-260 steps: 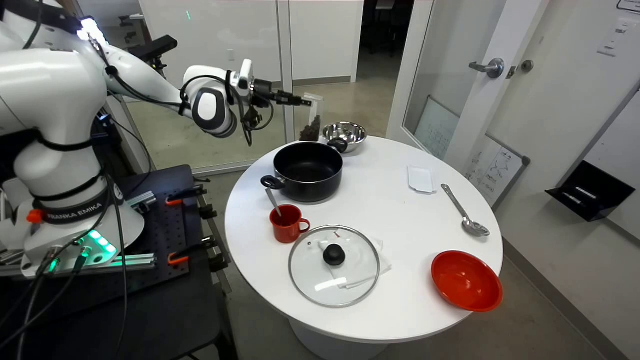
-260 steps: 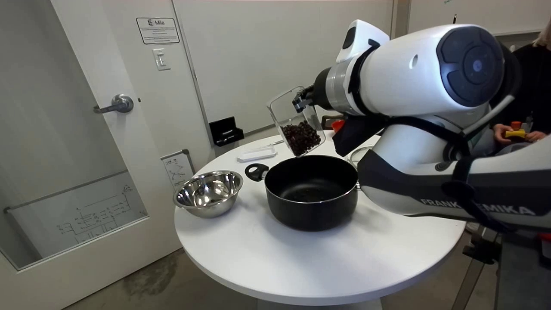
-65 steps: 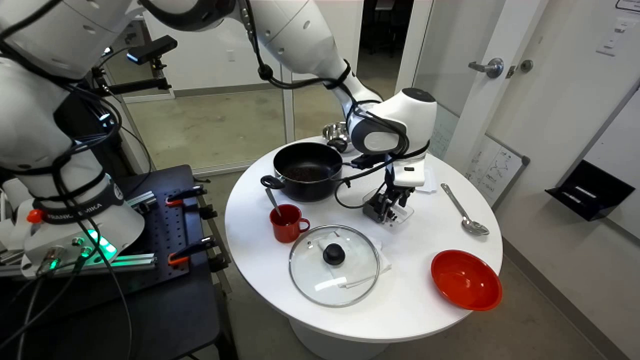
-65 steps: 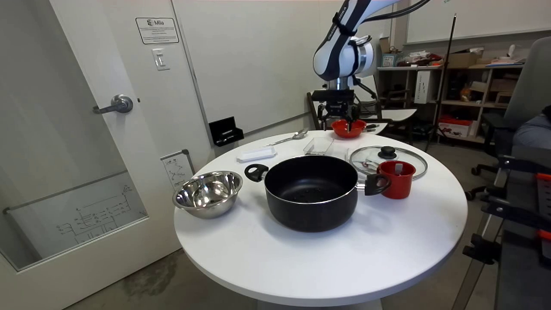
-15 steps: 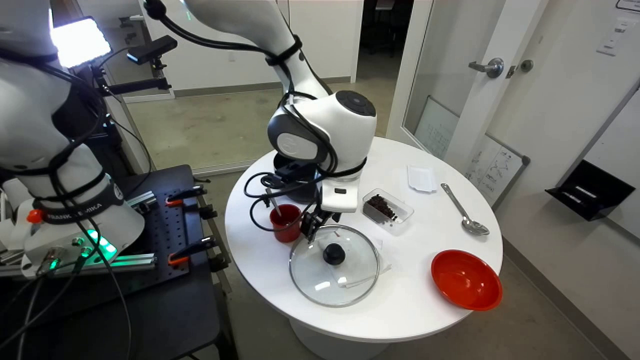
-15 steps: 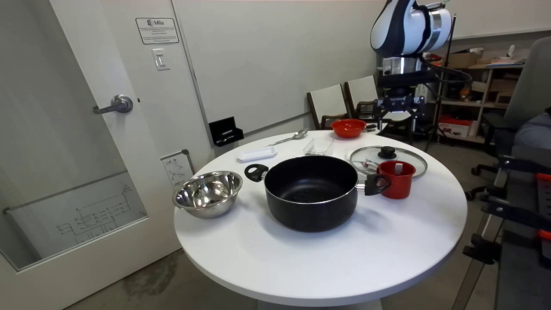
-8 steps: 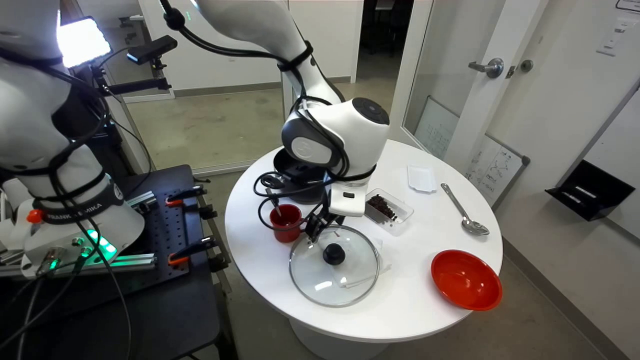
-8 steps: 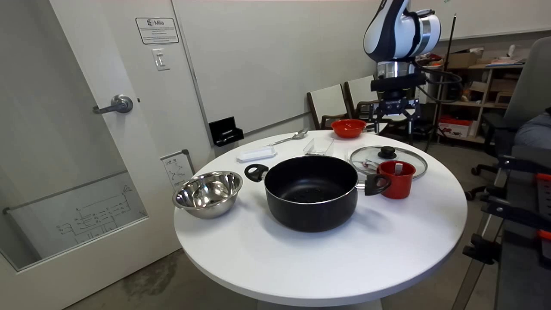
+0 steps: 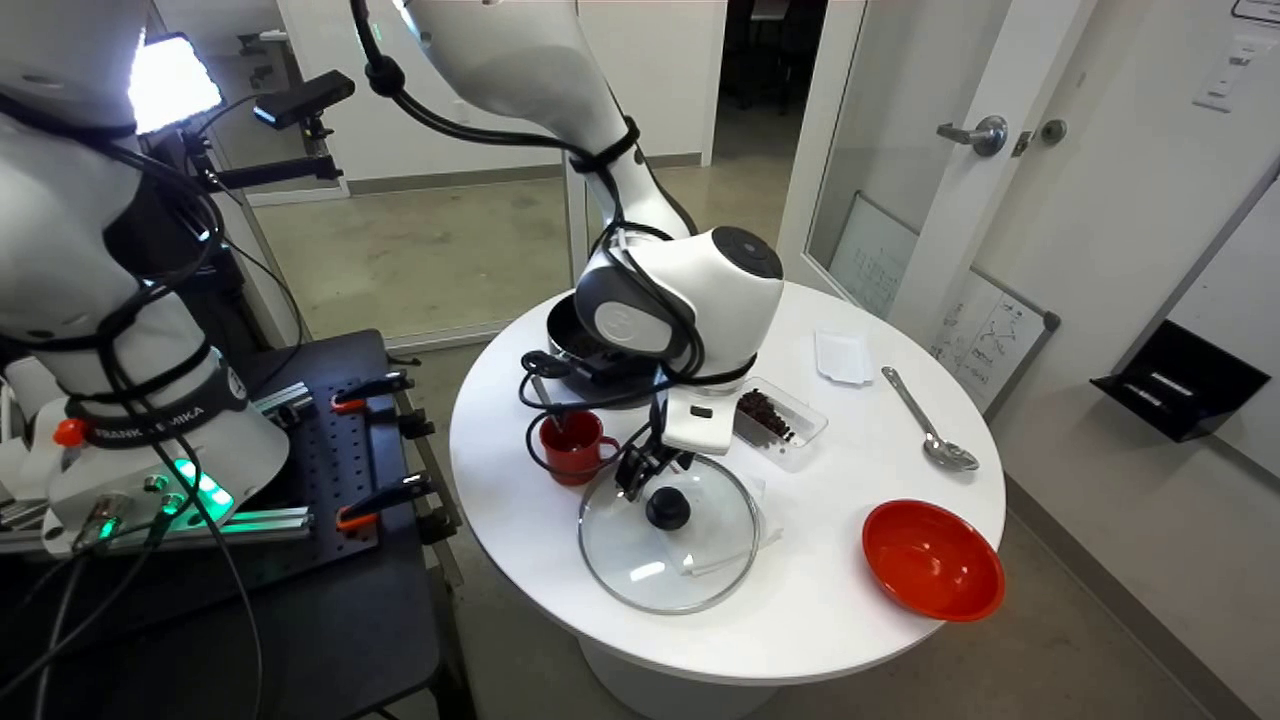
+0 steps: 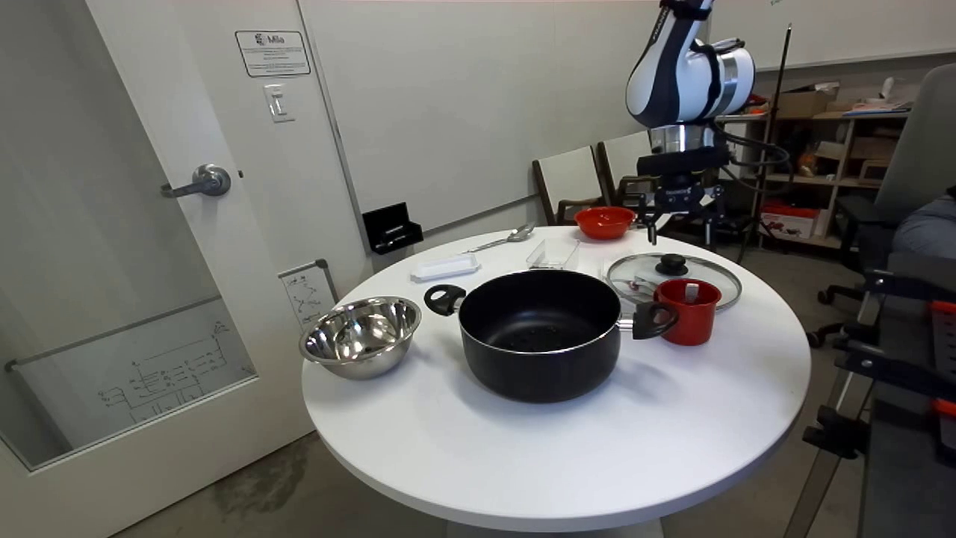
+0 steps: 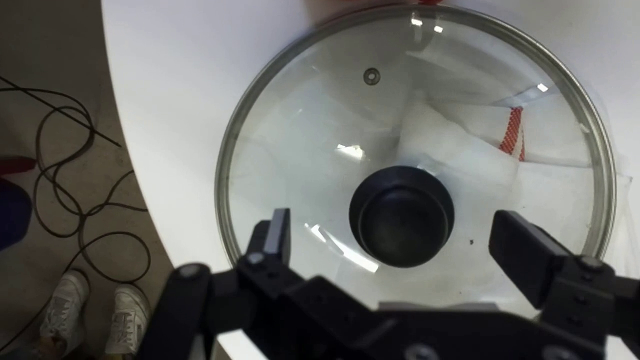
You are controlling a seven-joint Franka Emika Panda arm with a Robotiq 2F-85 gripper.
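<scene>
My gripper [image 11: 391,220] is open above a glass lid [image 11: 295,130], and nothing is between its fingers. In the wrist view the lid's round black knob [image 11: 402,220] appears between the two fingertips. An exterior view shows the gripper [image 10: 681,237] pointing down, a little higher than the knob [image 10: 671,264] and apart from it. The lid [image 9: 668,580] lies flat on the white table, partly over a folded white cloth [image 9: 771,532]. Close beside the lid stands a red mug [image 10: 687,317] with a utensil in it.
A black pot [image 10: 538,370], partly hidden by the arm in an exterior view, stands near a steel bowl [image 10: 362,344]. A clear container [image 9: 808,430] holds dark pieces. Also on the table are a white tray [image 9: 842,358], a slotted spoon [image 9: 925,425] and a red bowl [image 9: 932,560].
Earlier my gripper held the clear container tilted over the pot; it now stands on the table. Within the last second the open gripper has sunk and moved towards the lid's knob.
</scene>
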